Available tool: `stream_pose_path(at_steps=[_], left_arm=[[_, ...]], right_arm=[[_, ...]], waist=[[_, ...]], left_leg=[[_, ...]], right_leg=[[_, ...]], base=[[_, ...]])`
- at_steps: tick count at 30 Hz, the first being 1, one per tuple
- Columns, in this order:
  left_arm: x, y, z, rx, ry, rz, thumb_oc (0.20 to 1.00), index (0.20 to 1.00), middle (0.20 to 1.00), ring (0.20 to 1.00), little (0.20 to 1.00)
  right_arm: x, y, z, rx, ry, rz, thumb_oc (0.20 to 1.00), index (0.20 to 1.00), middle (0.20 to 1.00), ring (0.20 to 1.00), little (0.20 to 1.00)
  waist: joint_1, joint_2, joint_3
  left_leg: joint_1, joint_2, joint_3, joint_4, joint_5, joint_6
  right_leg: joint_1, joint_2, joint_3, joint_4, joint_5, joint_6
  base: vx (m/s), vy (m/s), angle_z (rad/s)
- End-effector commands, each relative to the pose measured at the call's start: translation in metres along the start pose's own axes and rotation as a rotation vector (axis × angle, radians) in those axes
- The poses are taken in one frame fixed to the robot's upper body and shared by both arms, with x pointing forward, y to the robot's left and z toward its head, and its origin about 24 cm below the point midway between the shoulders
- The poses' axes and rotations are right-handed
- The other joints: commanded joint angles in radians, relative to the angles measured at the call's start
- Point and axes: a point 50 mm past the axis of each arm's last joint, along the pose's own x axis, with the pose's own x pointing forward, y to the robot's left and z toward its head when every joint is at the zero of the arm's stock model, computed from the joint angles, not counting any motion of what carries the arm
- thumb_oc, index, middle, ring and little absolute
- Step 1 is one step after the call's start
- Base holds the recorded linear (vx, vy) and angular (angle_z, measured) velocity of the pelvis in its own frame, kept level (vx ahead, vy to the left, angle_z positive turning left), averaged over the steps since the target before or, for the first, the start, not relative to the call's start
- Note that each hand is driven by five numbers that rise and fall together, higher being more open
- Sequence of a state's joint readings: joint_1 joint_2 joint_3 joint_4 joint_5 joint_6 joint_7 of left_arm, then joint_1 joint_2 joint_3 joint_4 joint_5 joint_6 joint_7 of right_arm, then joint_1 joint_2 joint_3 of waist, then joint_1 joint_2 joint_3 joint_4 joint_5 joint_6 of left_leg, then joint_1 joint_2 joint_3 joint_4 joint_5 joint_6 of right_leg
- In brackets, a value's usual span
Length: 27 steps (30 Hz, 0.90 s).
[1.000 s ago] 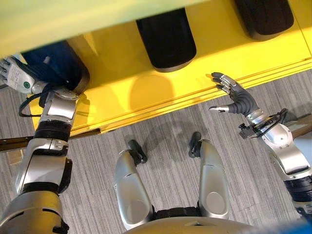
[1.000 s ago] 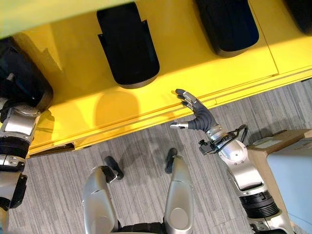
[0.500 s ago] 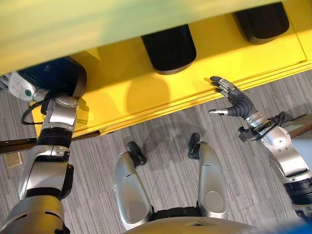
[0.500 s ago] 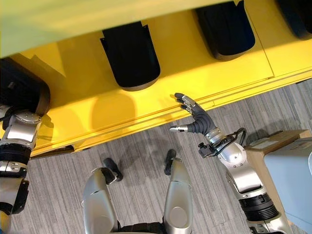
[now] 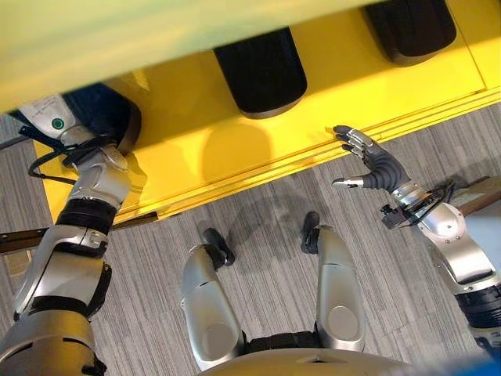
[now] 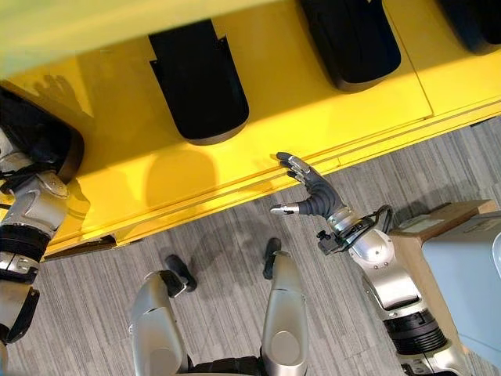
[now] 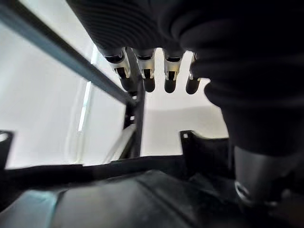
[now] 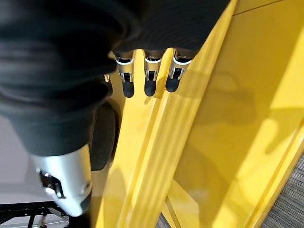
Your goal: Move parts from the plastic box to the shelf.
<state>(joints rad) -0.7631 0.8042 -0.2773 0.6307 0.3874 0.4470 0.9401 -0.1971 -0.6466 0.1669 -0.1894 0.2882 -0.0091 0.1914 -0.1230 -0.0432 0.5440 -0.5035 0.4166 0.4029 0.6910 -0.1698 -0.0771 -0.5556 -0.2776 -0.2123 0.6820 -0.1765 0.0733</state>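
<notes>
A yellow shelf (image 5: 235,149) runs across the upper part of the left eye view, its front lip slanting from the lower left up to the right edge. Four black parts lie on it. One black part (image 5: 262,70) sits at upper centre, its rounded end toward the lip. A second black part (image 5: 411,30) sits in the upper right corner. A third black part (image 5: 106,117) sits at the upper left, just above the left wrist.

The left hand (image 7: 156,71) is at the upper left of the left eye view, beside that third part. In the left wrist view its fingers (image 7: 148,76) hang in a straight, relaxed row with nothing between them, and a dark moulded surface, probably the same part, spreads across the lower half of that frame below the fingers. Whether the fingers touch it cannot be told.

The right hand (image 5: 374,163) hovers at right of centre, just at the shelf's front lip, over grey carpet (image 5: 266,211). Its fingers are spread and nearly straight, the thumb held apart, and it holds nothing. The right wrist view shows those fingers (image 8: 149,78) in a row over the yellow lip.

At the lower right edge of the right eye view stands a cardboard box (image 6: 427,231) with a pale grey bin (image 6: 470,274) against it.
</notes>
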Motion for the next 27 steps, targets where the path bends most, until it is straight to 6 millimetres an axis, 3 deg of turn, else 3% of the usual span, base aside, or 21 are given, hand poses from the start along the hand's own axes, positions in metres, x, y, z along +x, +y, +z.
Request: stream_pose_path(at_steps=[1, 4, 13, 19, 22, 25, 27], left_arm=[[0.022, 0.02, 0.01, 0.067, -0.133, 0.117, 1.0, 1.0, 1.0, 1.0, 1.0], [0.019, 0.018, 0.019, 0.122, -0.228, 0.11, 1.0, 1.0, 1.0, 1.0, 1.0], [0.014, 0.015, 0.02, 0.251, -0.358, 0.088, 1.0, 1.0, 1.0, 1.0, 1.0], [0.01, 0.011, 0.01, 0.319, -0.385, 0.051, 1.0, 1.0, 1.0, 1.0, 1.0], [0.003, 0.007, 0.003, 0.341, -0.427, 0.021, 1.0, 1.0, 1.0, 1.0, 1.0], [-0.016, 0.001, 0.005, 0.41, -0.608, -0.008, 1.0, 1.0, 1.0, 1.0, 1.0], [-0.023, 0.002, 0.0, 0.419, -0.641, 0.008, 1.0, 1.0, 1.0, 1.0, 1.0]], right_arm=[[-0.001, -0.01, 0.016, -0.026, -0.108, -0.031, 1.0, 1.0, 1.0, 1.0, 1.0], [-0.001, -0.011, 0.014, -0.023, -0.1, -0.025, 1.0, 1.0, 1.0, 1.0, 1.0], [-0.002, -0.008, 0.008, -0.017, -0.081, -0.019, 1.0, 1.0, 1.0, 1.0, 1.0], [-0.005, -0.006, 0.003, -0.011, -0.065, -0.017, 1.0, 1.0, 1.0, 1.0, 1.0], [-0.01, -0.005, -0.001, -0.002, -0.056, -0.016, 1.0, 1.0, 1.0, 1.0, 1.0], [-0.014, -0.002, -0.005, 0.012, -0.048, -0.01, 1.0, 1.0, 1.0, 1.0, 1.0], [-0.016, -0.001, -0.007, 0.021, -0.046, -0.011, 1.0, 1.0, 1.0, 1.0, 1.0]], waist=[[-0.001, -0.008, -0.031], [-0.004, -0.004, -0.036], [0.0, 0.006, -0.045], [0.001, 0.012, -0.049], [0.005, 0.015, -0.055], [0.007, 0.018, -0.067], [0.009, 0.02, -0.073]], left_leg=[[-0.022, -0.01, 0.003, -0.037, 0.064, -0.005], [-0.022, -0.011, 0.002, -0.033, 0.066, -0.003], [-0.025, -0.007, -0.009, -0.016, 0.066, -0.001], [-0.024, -0.006, -0.016, -0.007, 0.067, 0.001], [-0.021, -0.008, -0.019, -0.003, 0.066, 0.002], [0.0, -0.009, -0.017, -0.007, 0.069, 0.002], [0.012, -0.006, -0.015, -0.006, 0.07, 0.002]], right_leg=[[0.016, -0.043, -0.026, -0.061, 0.067, 0.054], [0.017, -0.048, -0.024, -0.063, 0.072, 0.055], [0.023, -0.061, -0.021, -0.054, 0.074, 0.058], [0.033, -0.066, -0.018, -0.055, 0.077, 0.062], [0.046, -0.068, -0.019, -0.06, 0.077, 0.064], [0.083, -0.074, -0.028, -0.08, 0.082, 0.069], [0.108, -0.075, -0.031, -0.091, 0.085, 0.071]], base=[[0.0, 0.0, 0.0], [0.0, 0.0, 0.0], [0.0, 0.001, 0.0], [0.0, 0.0, 0.0], [0.01, -0.006, 0.01], [0.07, -0.023, 0.06], [0.06, -0.006, 0.06]])
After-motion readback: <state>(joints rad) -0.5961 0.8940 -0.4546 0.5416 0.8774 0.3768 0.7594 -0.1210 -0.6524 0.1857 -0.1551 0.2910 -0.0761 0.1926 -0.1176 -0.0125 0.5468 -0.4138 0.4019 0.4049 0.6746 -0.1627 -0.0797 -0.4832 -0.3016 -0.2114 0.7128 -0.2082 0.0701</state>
